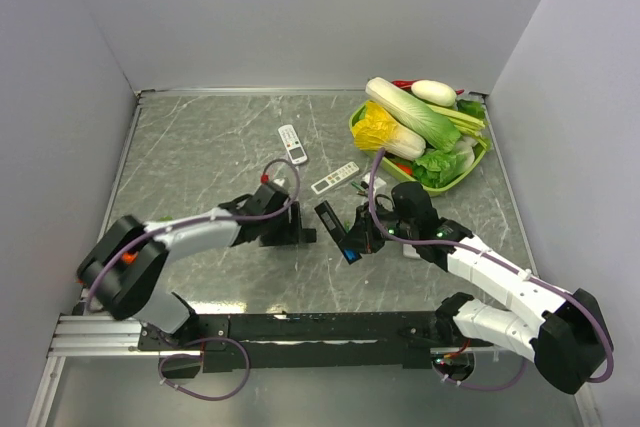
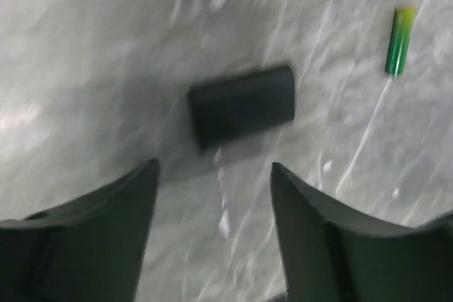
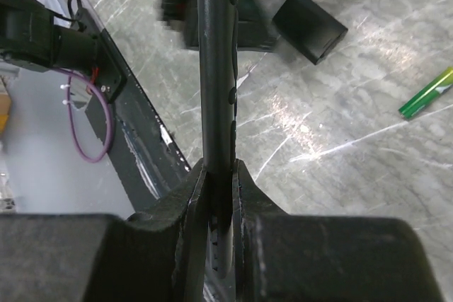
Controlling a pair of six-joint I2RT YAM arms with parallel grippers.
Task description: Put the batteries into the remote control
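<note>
Robot lab, a test cell, not a home. Plain pale walls (image 1: 300, 7) box in the table (image 1: 200, 147) on three sides. No furniture or windows in sight. Grey marbled top, scuffed. Two arms, left (image 1: 190, 232) and right (image 1: 500, 277), bolted to a black rail (image 1: 320, 327) at the near edge, with purple cable (image 1: 215, 372) looping loose below. Props look staged: a green tray (image 1: 480, 162) heaped with vegetables (image 1: 410, 112), two white remotes (image 1: 292, 144), and a stray battery (image 2: 398, 40).
</note>
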